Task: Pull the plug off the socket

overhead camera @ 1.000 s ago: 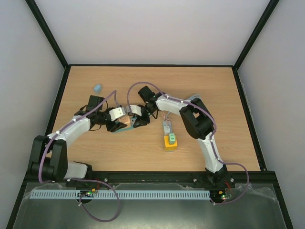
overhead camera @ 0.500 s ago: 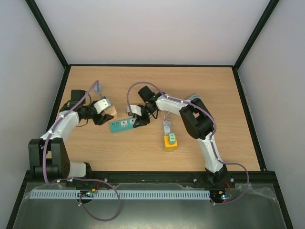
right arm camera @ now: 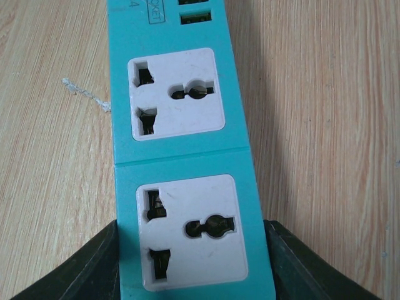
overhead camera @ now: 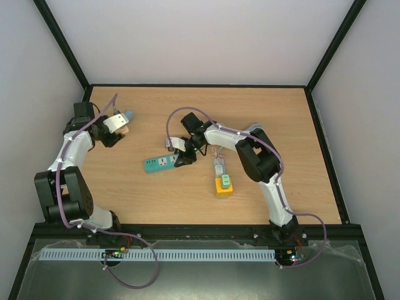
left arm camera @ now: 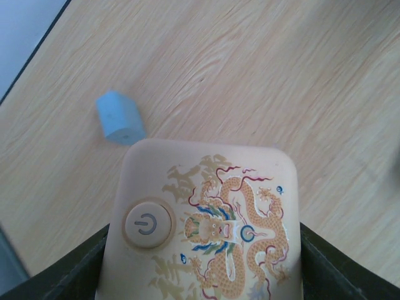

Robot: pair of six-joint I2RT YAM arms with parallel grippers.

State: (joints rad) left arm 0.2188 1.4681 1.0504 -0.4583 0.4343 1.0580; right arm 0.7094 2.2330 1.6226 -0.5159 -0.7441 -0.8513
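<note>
The plug is a cream block with a dragon print and a power button [left arm camera: 206, 231]. My left gripper [overhead camera: 119, 132] is shut on it at the far left of the table, well apart from the socket. It shows as a cream block [overhead camera: 122, 130] in the top view. The socket is a teal power strip [overhead camera: 161, 163] with white outlets, lying flat mid-table. My right gripper [overhead camera: 181, 159] is shut on its right end [right arm camera: 190, 244]. Both outlets in the right wrist view are empty.
A small light-blue block [overhead camera: 128, 115] lies just beyond the plug, also in the left wrist view [left arm camera: 120, 118]. A yellow and grey adapter with a green top [overhead camera: 222, 182] lies right of the strip. The black frame edge [overhead camera: 81, 119] runs close to the left arm.
My left gripper has carried the plug away from the strip, up and to the far left. The strip and my right gripper have stayed in place.
</note>
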